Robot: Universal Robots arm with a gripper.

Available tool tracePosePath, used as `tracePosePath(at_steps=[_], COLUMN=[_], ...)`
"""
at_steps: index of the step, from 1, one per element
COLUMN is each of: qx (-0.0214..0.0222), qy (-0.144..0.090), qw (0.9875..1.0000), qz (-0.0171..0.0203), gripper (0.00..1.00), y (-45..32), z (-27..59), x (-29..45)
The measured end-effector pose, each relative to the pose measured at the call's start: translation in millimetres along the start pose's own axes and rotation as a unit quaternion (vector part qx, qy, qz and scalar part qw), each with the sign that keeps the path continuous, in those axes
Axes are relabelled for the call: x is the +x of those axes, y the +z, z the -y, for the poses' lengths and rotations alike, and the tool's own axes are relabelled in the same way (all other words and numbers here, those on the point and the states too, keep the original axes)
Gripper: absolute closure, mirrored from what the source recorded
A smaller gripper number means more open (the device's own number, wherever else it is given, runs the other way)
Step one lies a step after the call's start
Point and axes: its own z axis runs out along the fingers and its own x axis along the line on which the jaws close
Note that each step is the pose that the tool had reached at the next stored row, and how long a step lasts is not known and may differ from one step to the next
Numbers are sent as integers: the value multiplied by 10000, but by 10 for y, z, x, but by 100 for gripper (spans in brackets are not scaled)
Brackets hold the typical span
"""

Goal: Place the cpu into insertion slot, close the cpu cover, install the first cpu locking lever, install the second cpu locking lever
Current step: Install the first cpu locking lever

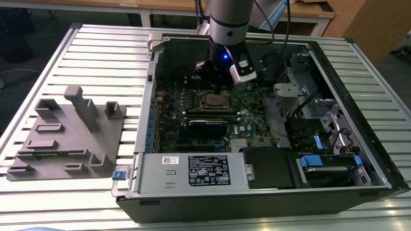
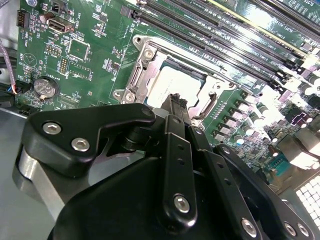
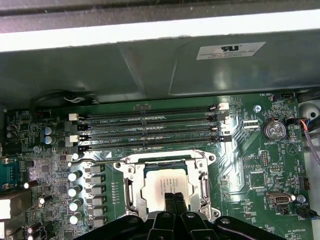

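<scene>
Black linkage plates of the pincer (image 2: 176, 102) crowd the foreground in both wrist views. Its two fingers (image 3: 171, 202) are drawn tight together, with nothing gripped between them. Their tips hang right over the insertion slot (image 3: 209, 159), at one edge of the cpu (image 3: 167, 182); whether they touch it cannot be told. The cpu lies flat inside the slot, its pale silvery-tan top square to the rim. The cpu cover (image 3: 131, 189) is down around it, a thin silver frame whose window leaves the chip's top bare. Long black memory slots (image 3: 150, 125) run just beyond the insertion slot, and a coin battery (image 3: 274, 130) sits farther off on the same green circuit board (image 3: 250, 170). In the exterior view the arm (image 1: 228, 24) reaches down into the open computer case (image 1: 192, 192) straight above the slot. A grey fixture tray (image 1: 67, 139) rests on the slatted counter (image 1: 103, 53), well apart from the slot toward the exterior view's left.
</scene>
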Motion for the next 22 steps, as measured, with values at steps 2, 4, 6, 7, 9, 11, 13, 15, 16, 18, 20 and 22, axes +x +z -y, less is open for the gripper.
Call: tracePosePath(at_steps=[2,4,6,7,9,11,13,15,16,18,20,22], qx=[0,0,0,0,2,0,0,0,0,0,0,0], qy=[0,0,0,0,0,0,0,0,0,0,0,0], qw=[10000,10000,10000,10000,10000,10000,10000,10000,10000,10000,10000,10000], qz=[0,0,0,0,-1,0,0,0,0,0,0,0], gripper=[89,89,89,89,89,89,89,89,89,89,89,89], y=[0,-1,-1,-2,-10,-22,-44,-73,-88,-111,-129,-140], z=[0,0,0,0,0,-2,-3,-6,-7,-9,-10,-11], x=[0,0,0,0,0,0,-1,-1,-2,-2,-3,-3])
